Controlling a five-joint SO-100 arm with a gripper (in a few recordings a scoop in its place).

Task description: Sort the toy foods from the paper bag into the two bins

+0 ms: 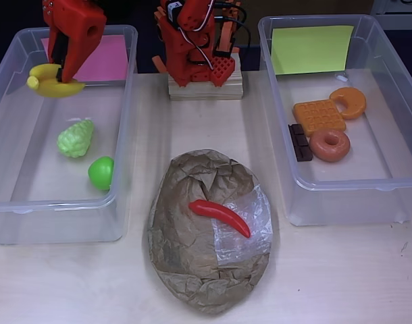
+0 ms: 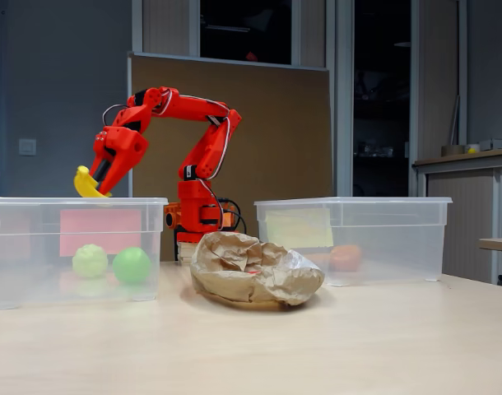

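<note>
Two clear plastic tubs flanked the red arm's base on your pale wooden worktop (image 1: 341, 270). Your red two-finger gripper (image 1: 57, 73) was clenched on the yellow plastic bananas (image 1: 54, 84), held above the rim of the tub with the pink paper sheet (image 1: 121, 135) at picture left in the overhead view; the fixed view showed the bananas (image 2: 88, 184) clear of the rim, so I judged you had them poised for a drop, not yet let go.

Fruit sat low in that tub: the light green plastic grapes (image 1: 75, 138) and the round green plastic apple (image 1: 102, 173), near each other but apart.

Baked goods filled the tub with the yellow-green sheet (image 1: 388, 182) at picture right: orange square waffle (image 1: 319, 116), orange curved croissant (image 1: 349, 101), brown ring donut (image 1: 329, 144), dark brown chocolate bar (image 1: 300, 142), all bunched close together. The split looked like fruit and veg one side, sweets the other.

One piece remained: the long red plastic chili (image 1: 219, 216) lay on top of the crumpled brown paper bag (image 1: 192, 270), partly across its clear window patch (image 1: 250, 226), between the tubs at the front. By that split, I reckoned it belonged with the fruit.
</note>
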